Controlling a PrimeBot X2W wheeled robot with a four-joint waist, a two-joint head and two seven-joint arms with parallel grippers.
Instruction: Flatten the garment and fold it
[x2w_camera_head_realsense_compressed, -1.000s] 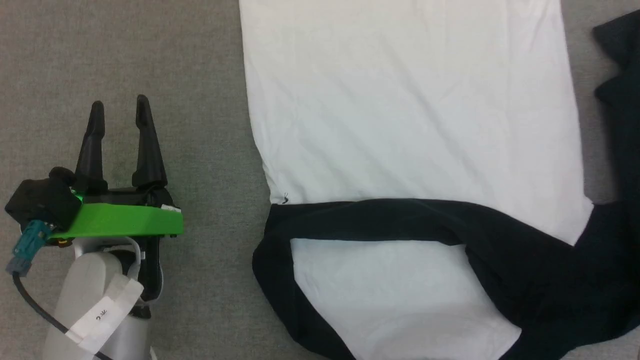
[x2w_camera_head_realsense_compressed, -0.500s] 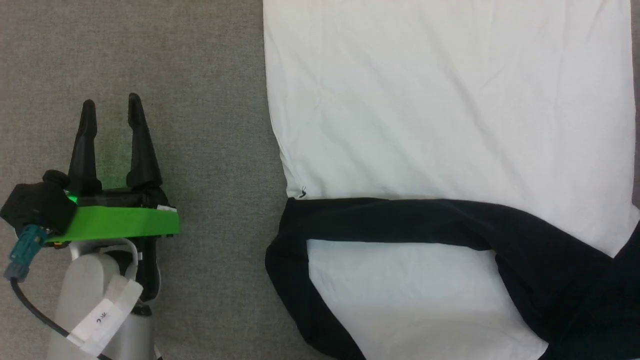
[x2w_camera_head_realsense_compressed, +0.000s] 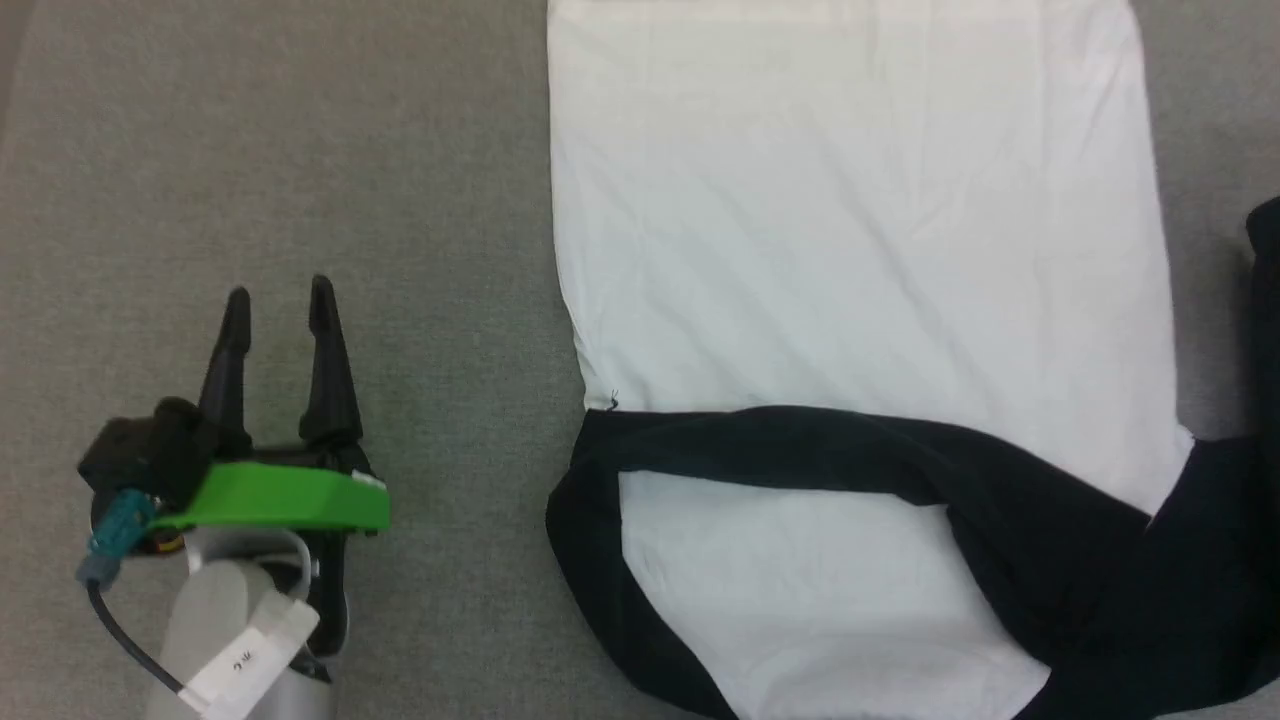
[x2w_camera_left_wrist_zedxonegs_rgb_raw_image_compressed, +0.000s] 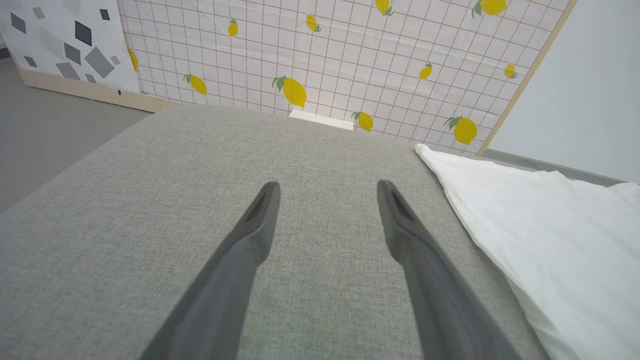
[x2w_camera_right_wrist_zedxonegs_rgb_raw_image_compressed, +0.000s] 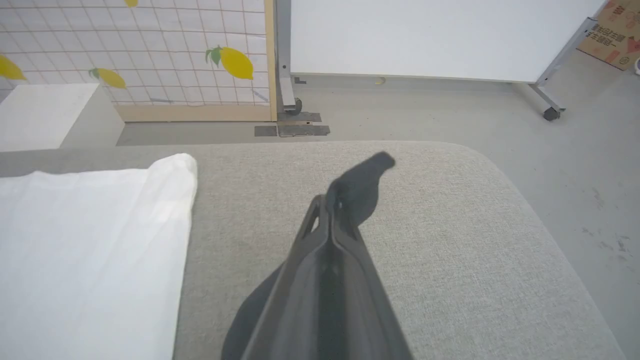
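Your right gripper (x2w_camera_right_wrist_zedxonegs_rgb_raw_image_compressed: 332, 207) has its fingers pressed together on a tab of the black sleeve (x2w_camera_right_wrist_zedxonegs_rgb_raw_image_compressed: 367, 175) with little cloth past the tips, so a quick pull could slip it free or drag the garment (x2w_camera_head_realsense_compressed: 850, 250), whose white body lies flat on the grey cushion (x2w_camera_head_realsense_compressed: 300, 150). Your left gripper (x2w_camera_head_realsense_compressed: 279, 292), fingers spread and empty beside the garment, pins nothing down, so the folded-over sleeve (x2w_camera_head_realsense_compressed: 800, 440) may shift too

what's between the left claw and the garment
Just bare grey cushion. In the head view the left claw sits apart from the garment, with nothing lying between them.
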